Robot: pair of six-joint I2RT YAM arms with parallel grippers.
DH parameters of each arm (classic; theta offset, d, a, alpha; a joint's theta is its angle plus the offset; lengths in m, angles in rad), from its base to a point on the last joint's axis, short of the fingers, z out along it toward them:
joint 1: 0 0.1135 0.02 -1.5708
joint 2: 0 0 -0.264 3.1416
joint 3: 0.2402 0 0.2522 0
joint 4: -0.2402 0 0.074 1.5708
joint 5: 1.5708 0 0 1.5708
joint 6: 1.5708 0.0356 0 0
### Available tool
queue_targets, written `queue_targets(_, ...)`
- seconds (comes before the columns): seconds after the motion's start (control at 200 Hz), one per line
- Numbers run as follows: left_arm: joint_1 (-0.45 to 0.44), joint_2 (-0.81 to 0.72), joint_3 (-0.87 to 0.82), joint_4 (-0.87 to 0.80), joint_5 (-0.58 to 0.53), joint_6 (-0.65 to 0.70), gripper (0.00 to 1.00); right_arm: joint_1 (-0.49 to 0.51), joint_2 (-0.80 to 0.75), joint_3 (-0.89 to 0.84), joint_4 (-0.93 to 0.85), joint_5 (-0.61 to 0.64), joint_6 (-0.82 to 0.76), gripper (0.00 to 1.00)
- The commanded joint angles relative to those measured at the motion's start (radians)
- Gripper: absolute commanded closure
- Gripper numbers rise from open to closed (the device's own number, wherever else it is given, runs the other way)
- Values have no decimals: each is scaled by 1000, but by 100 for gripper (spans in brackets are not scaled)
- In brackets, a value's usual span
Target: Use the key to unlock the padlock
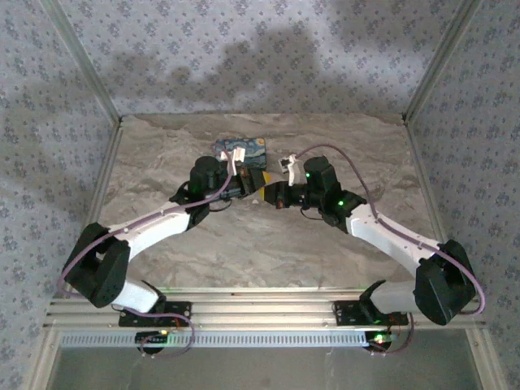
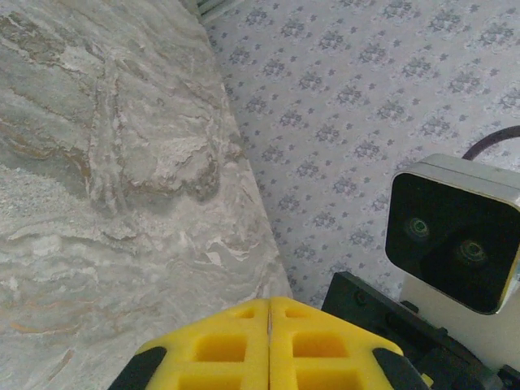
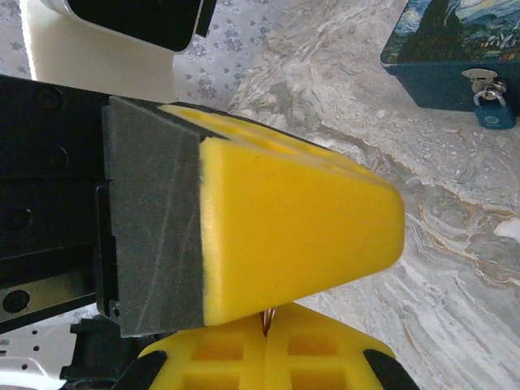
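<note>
Marbled table (image 1: 260, 244); left claw (image 2: 269, 317) pressed together, right claw (image 3: 266, 345) pinching seemingly the key (image 3: 265, 320).

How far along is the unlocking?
Done: the right claw looks shut on a thin brassy sliver, probably the key. In hand: it sits nose to nose with the shut left claw, mid-table. Remaining: the padlock hangs closed on the box, apart from both claws.
</note>
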Motion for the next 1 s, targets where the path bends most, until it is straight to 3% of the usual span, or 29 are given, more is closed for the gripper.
queue_targets(0.0, -22, -19, -37, 87, 82, -17, 86, -14, -30, 7, -29, -2, -144, 100)
queue_targets(0.14, -14, -28, -64, 143, 89, -22, 73, -19, -40, 37, -173, -8, -283, 100)
queue_targets(0.32, 7, -57, -91, 199, 82, -19, 63, -48, -63, 19, -189, -29, -330, 100)
queue_targets(0.994, 22, -56, -134, 246, 71, -13, 77, -78, -40, 33, -162, -112, -345, 100)
